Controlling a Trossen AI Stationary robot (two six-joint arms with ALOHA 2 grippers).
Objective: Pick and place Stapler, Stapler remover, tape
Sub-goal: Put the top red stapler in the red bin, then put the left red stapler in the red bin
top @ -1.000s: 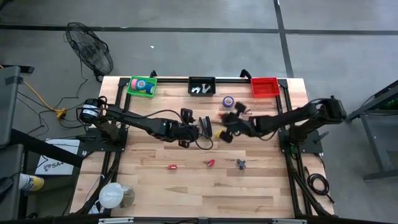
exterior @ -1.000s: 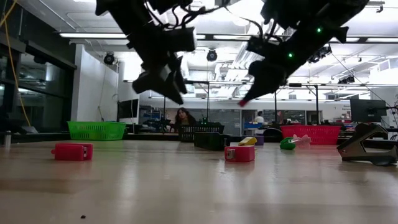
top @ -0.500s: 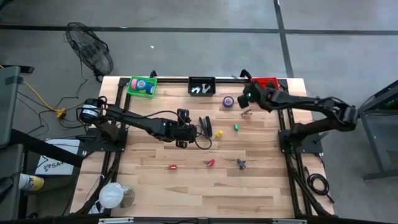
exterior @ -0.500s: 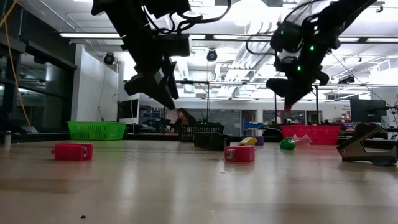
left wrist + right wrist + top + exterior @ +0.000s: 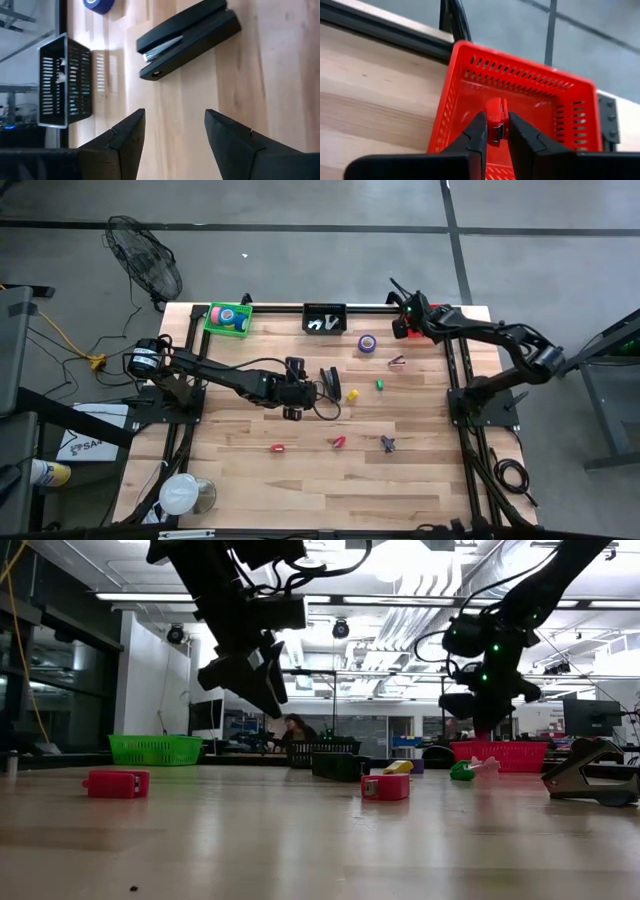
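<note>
Right wrist view: the right gripper point(image 5: 496, 131) hangs over the red basket point(image 5: 470, 105) with its jaws closed on a small red item point(image 5: 494, 112). In the high view the same gripper point(image 5: 403, 323) sits at the far right corner of the tabletop point(image 5: 250, 480), at the basket's near-left edge.

Step in hand, as judged: release the item into the red basket.

1. Centre the jaws over the basket floor, clear of the slotted walls. The item currently shows toward the middle of the basket, which is favourable.
2. Lower before opening, so a light part does not bounce out or catch on the rim.
3. Open the jaws fully and lift straight up to avoid dragging the basket.

Left gripper point(image 5: 174, 131): jaws open and empty, held above the tabletop just short of the black stapler point(image 5: 187, 37), which lies flat with its length across the jaw gap. For its pick, align the jaws across the stapler's narrow width.

Other task items: a purple tape roll point(image 5: 367, 342) lies on the tabletop near the black basket point(image 5: 324, 317); further rolls rest in the green basket point(image 5: 213, 326).
</note>
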